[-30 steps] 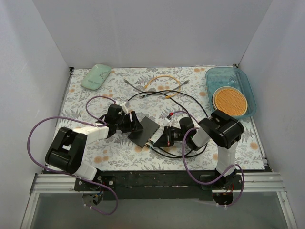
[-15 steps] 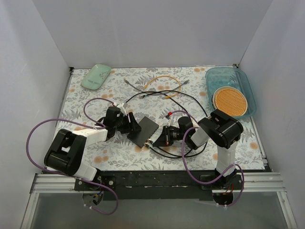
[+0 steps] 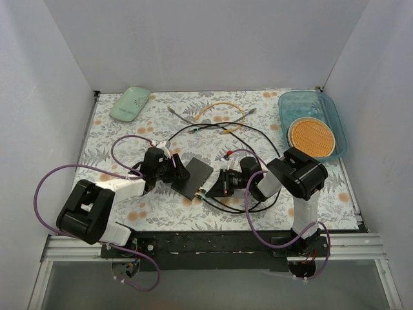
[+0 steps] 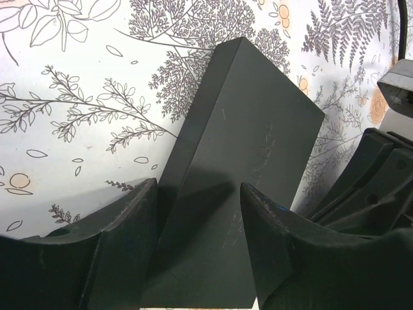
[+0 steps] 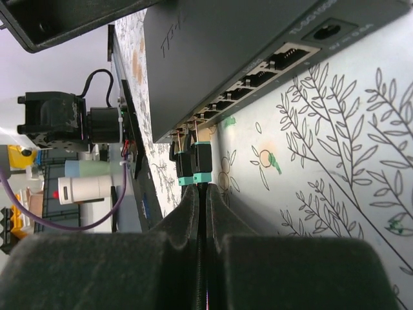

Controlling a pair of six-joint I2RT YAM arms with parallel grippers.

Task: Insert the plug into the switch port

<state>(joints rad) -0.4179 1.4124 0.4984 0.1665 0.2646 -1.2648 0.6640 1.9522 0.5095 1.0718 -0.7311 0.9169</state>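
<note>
The switch (image 3: 195, 175), a flat dark grey box, lies slanted on the patterned mat between the two arms. My left gripper (image 3: 177, 171) is at its left end. In the left wrist view one finger is beside the switch (image 4: 245, 148) and the other over its top, so the left gripper (image 4: 199, 187) is half open, not shut on it. My right gripper (image 3: 210, 189) is shut on the thin black cable just behind the plug (image 5: 201, 165), which is black with a teal collar. The plug's tip meets the row of ports (image 5: 271, 68) along the switch's (image 5: 258, 39) edge. Whether it sits inside a port cannot be told.
A teal tray (image 3: 329, 110) holding an orange round disc (image 3: 312, 134) stands at the back right. A pale green tray (image 3: 130, 103) lies at the back left. A yellow cable (image 3: 222, 106) and a black cable (image 3: 258, 135) loop across the middle back.
The left gripper's jaws have narrowed over the switch and its arm has drawn slightly left. The right gripper has crept left with the plug toward the switch's edge.
</note>
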